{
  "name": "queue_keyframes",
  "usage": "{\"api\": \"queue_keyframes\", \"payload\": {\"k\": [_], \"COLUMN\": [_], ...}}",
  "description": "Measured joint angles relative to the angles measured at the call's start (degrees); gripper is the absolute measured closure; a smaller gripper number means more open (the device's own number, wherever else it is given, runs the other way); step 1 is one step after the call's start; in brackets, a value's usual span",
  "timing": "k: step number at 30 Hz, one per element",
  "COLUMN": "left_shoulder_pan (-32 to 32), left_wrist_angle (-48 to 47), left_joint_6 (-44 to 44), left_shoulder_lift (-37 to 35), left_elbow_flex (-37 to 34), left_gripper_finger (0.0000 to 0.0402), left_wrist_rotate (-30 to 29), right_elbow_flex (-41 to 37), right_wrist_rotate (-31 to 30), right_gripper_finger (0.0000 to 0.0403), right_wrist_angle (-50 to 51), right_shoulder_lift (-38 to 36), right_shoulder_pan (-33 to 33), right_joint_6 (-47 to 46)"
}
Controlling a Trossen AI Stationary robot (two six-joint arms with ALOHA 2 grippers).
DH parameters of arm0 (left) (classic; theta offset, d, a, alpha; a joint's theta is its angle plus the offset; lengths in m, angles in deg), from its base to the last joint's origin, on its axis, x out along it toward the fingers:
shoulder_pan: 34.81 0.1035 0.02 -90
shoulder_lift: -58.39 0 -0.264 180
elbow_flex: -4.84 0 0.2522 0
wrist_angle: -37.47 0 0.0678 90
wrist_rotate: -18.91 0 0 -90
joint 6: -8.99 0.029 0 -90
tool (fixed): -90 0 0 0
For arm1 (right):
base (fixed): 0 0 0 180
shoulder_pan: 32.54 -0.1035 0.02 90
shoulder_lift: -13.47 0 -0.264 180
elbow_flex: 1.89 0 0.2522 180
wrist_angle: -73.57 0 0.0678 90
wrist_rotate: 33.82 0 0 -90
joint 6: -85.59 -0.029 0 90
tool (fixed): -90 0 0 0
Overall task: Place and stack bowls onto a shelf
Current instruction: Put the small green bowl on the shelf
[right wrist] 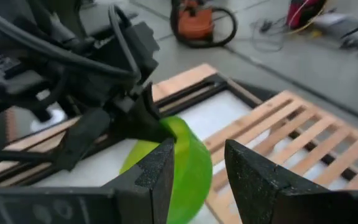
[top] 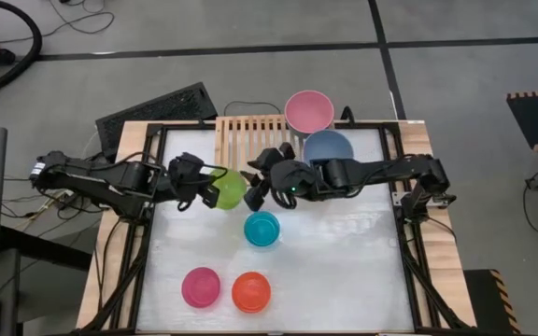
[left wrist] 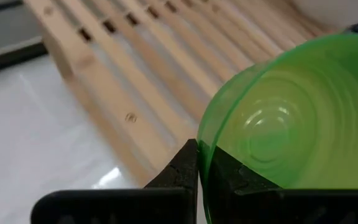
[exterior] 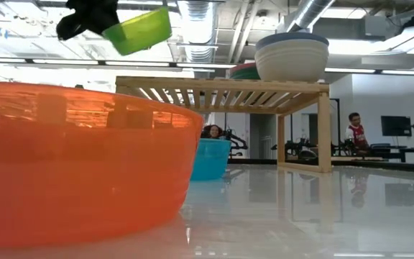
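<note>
Left gripper pinches the small round green plastic bowl's rim, airborne | low light-wood slatted shelf lies just beyond — left arm nearer | right gripper part-spread, empty, beside the bowl.

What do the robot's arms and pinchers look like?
Both arms are black and chunky, built of jointed segments with black cables looping along them. The left gripper has two flat, dark, wedge-shaped fingers on a wide black bar. The right gripper has two thick, matte black fingers with angled tips. The right arm shows a tiny green light near its wrist in the high view.
</note>
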Motion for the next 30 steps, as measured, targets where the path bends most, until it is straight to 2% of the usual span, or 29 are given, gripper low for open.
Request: {"api": "queue_keyframes", "payload": {"k": [3, 5, 14, 20, 23, 30], "left_shoulder_pan": [-0.15, -0.2, 0.2, 0.44, 0.44, 0.42], "left_wrist_angle": [-1.0, -1.86, -2.4, -1.01, -1.45, -1.49], "left_joint_6": [2.0, 3.11, 8.01, 9.79, 9.82, 9.88], "left_shoulder_lift": [1.33, 1.95, 2.46, 2.49, 2.49, 2.46], "left_elbow_flex": [2.75, 4.69, 8.66, 8.67, 8.67, 8.67], "left_gripper_finger": [0.0401, 0.0401, 0.0401, 0.0401, 0.0401, 0.0401], "left_wrist_rotate": [-1.71, -2.85, -11.24, -12.9, -13.82, -15.83], "right_elbow_flex": [2.21, 3.16, 3.87, 3.92, 3.88, 3.87], "right_wrist_rotate": [-5.93, -7.52, -7.85, -7.82, -7.28, -10.48], "right_gripper_finger": [0.0238, 0.0242, 0.026, 0.0262, 0.0253, 0.0205], "right_wrist_angle": [2.27, 3.29, 3.87, 3.67, 3.32, 1.88], "right_shoulder_lift": [0.63, 0.65, 0.65, 2.35, 4.22, 4.2], "right_shoulder_pan": [-0.93, -1.32, -0.99, 0.44, 0.96, 0.58], "right_joint_6": [2.28, 4.87, 6.8, 9.33, 12.68, 14.29]}}
